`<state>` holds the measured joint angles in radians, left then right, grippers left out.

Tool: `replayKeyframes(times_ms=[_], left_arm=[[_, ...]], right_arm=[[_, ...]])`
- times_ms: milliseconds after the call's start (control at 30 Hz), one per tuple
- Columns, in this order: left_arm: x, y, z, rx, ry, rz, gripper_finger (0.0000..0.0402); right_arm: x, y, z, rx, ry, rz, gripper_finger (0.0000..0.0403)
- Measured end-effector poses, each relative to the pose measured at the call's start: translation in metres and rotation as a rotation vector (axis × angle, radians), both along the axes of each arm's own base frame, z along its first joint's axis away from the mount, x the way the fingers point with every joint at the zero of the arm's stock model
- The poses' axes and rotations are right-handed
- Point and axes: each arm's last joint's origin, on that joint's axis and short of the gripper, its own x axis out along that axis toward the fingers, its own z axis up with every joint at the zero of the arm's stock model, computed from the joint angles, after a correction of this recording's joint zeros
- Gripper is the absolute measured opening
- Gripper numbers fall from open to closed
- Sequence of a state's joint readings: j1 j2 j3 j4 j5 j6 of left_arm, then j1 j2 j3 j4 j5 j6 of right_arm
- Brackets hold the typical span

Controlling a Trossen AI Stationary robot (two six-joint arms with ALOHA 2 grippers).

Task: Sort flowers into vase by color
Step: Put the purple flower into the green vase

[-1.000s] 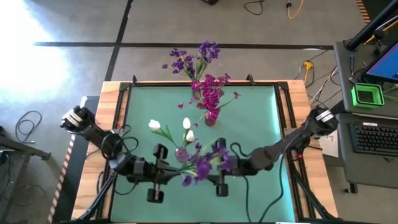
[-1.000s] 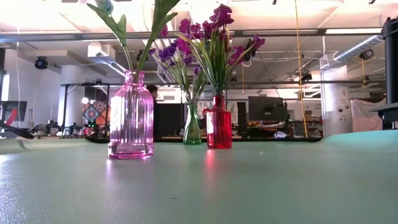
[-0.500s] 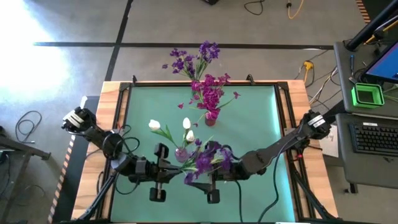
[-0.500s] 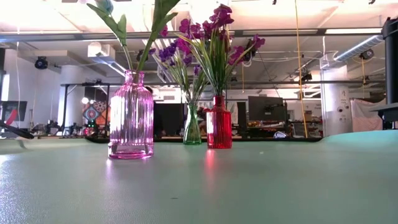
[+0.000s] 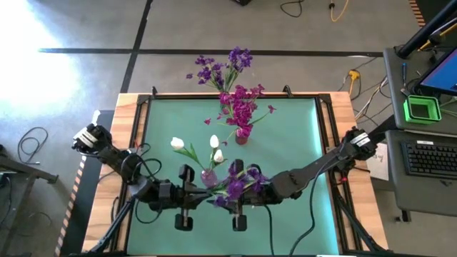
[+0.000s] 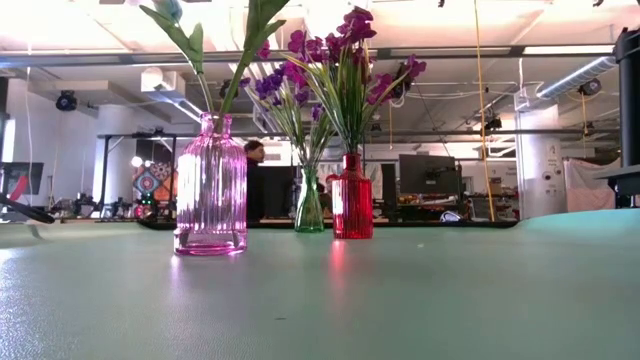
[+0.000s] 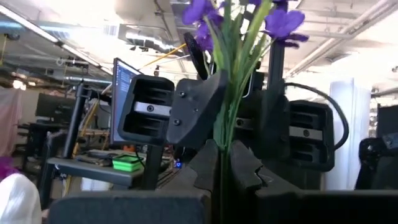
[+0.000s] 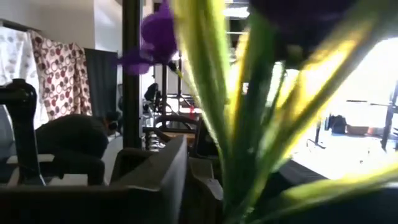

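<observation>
Now left tool (image 5: 202, 198) clamped shut on purple flowers' (image 5: 234, 187) stem, near edge of surface (image 5: 285, 150). Right tool (image 5: 243, 194) just right, around same stem, fingers partly closed; grip unclear.

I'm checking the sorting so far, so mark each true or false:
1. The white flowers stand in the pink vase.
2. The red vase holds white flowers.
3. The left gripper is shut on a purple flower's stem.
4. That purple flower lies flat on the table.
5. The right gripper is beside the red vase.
1. True: the white flowers stand in the pink vase.
2. False: the red vase holds magenta-pink flowers.
3. True: the left gripper has its jaws shut on the purple flower.
4. False: it is held up off the table, near the pink vase.
5. False: the right gripper is at the purple flower, facing the left gripper.
</observation>
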<state>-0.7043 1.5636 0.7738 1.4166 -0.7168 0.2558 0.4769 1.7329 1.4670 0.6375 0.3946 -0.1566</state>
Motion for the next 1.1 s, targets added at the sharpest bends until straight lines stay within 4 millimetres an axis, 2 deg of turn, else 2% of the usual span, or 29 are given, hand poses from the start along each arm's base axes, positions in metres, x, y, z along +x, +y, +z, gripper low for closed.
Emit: replayKeyframes(times_ms=[167,333,567,700,833,933,1100], left_arm=[[-0.001,0.001,0.002,-0.032,-0.008,-0.01,0.0022],[-0.001,0.001,0.002,-0.035,-0.002,-0.011,0.0082],[-0.002,0.001,0.003,-0.065,0.026,-0.03,0.0176],[-0.002,0.001,0.002,-0.078,0.105,-0.064,0.0211],[-0.007,0.002,0.002,-0.042,0.219,-0.091,0.0224],[-0.014,0.008,0.008,-0.039,0.279,-0.131,0.0223],[-0.035,0.028,0.03,0.003,0.327,-0.171,0.0213]], right_arm=[[0.0,-0.001,0.0,-0.003,-0.003,-0.003,0.006],[0.0,0.0,0.0,-0.016,0.0,-0.002,0.0019],[-0.003,0.0,0.002,-0.003,0.013,0.01,0.0019],[-0.011,-0.004,0.009,0.027,0.102,0.031,0.0022],[-0.026,-0.012,0.023,0.056,0.288,0.035,0.0022],[-0.042,-0.022,0.039,0.08,0.401,0.005,0.0022],[-0.065,-0.042,0.077,0.087,0.435,-0.088,0.0022]])
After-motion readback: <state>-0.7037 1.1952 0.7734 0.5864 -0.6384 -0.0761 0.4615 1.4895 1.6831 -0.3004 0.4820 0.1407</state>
